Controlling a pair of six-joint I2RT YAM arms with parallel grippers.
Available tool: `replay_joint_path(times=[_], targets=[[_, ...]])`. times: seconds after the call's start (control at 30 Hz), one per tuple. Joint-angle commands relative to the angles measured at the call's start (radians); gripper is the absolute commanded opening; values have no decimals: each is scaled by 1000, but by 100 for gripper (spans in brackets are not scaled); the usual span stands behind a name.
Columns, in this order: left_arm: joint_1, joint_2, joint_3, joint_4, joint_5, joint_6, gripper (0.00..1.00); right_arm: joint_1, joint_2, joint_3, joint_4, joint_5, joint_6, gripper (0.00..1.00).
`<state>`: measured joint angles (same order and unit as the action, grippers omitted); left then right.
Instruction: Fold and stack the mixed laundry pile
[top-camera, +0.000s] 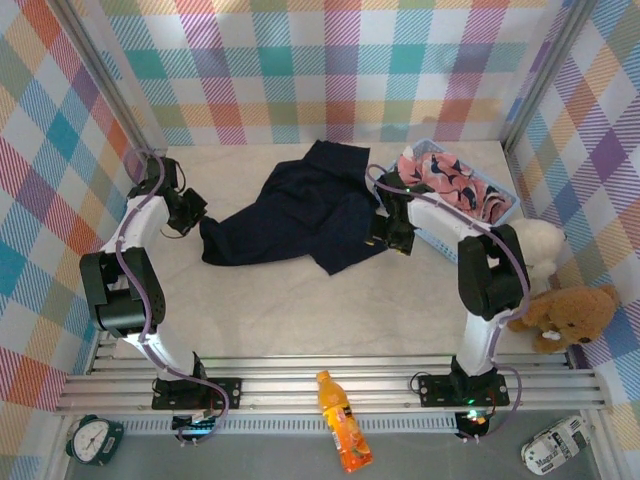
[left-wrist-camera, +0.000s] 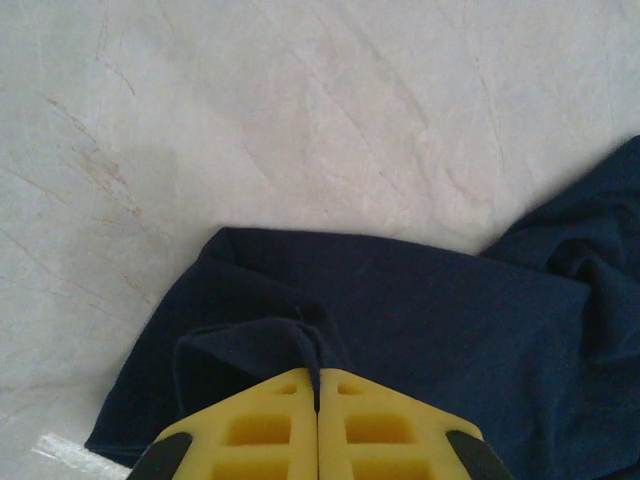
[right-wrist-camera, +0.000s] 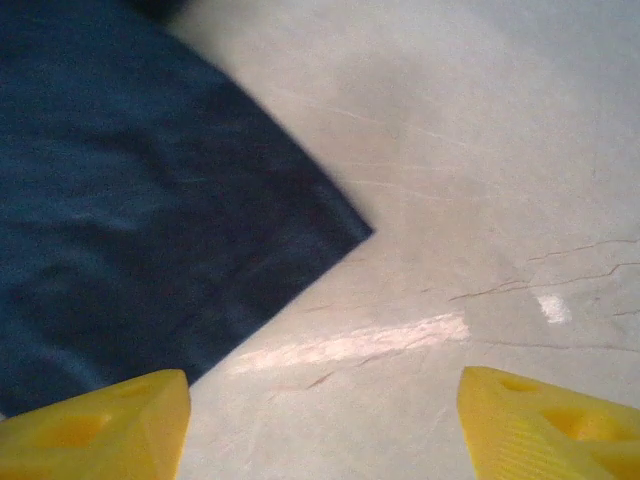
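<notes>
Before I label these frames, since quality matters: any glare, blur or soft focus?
Top external: even light, sharp, no glare. Left wrist: navy trousers and left claw both fairly crisp. Right wrist: whole frame soft, with a pale streak, likely glare, on the table.

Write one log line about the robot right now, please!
left tool: shut on dark navy cloth trousers | right tool: open, above table beside trousers' corner | pink printed garment: in light blue plastic basket
</notes>
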<state>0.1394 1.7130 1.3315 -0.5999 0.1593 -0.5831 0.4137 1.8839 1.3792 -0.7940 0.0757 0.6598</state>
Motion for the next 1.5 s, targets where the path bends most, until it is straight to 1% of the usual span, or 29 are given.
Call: replay_joint_path(times=[0.0, 0.07, 0.23, 0.33, 0.4, 0.53, 0.73, 0.77, 0.87, 0.93, 1.13, 1.23, 1.33, 1.37, 1.47], targets=[[-9, -40, -26, -21, 19, 6, 0, -3, 60, 12, 49, 44, 18, 65], [-9, -41, -35, -23, 17, 4, 0, -5, 94, 54, 49, 63, 12, 60], [-9, -44, -54, -21, 13, 5, 0, -8, 170, 133, 55, 66, 1, 51], [-9, -46, -63, -18, 11, 5, 0, -10, 206, 143, 50, 87, 3, 46], [-9, -44, -66, -15, 13, 5, 0, -16, 223, 142, 45, 88, 2, 38], [-9, -43, -66, -10, 14, 4, 0, -25, 213, 121, 57, 76, 17, 30], [-9, -36, -54, -9, 19, 2, 0, -30, 195, 134, 66, 75, 4, 9], [-9, -36, -53, -7, 21, 0, 0, -36, 199, 140, 70, 74, -5, 0], [-10, -36, -48, -4, 29, 0, 0, -64, 221, 176, 87, 45, -24, 0], [-10, -35, -44, -3, 39, -2, 0, -87, 245, 232, 86, 39, -49, 0], [-25, -35, -47, 0, 89, 6, 0, -150, 321, 405, 16, 57, -132, 0], [-39, -35, -52, -3, 107, 24, 0, -183, 330, 432, -7, 54, -153, 0], [-46, -34, -45, -13, 120, 38, 0, -191, 303, 431, -22, 26, -174, 0], [-45, -32, -32, -22, 117, 45, 0, -192, 283, 428, -26, -3, -177, 0], [-44, -22, 51, -61, 108, 65, 0, -192, 198, 409, -43, -69, -162, 0]])
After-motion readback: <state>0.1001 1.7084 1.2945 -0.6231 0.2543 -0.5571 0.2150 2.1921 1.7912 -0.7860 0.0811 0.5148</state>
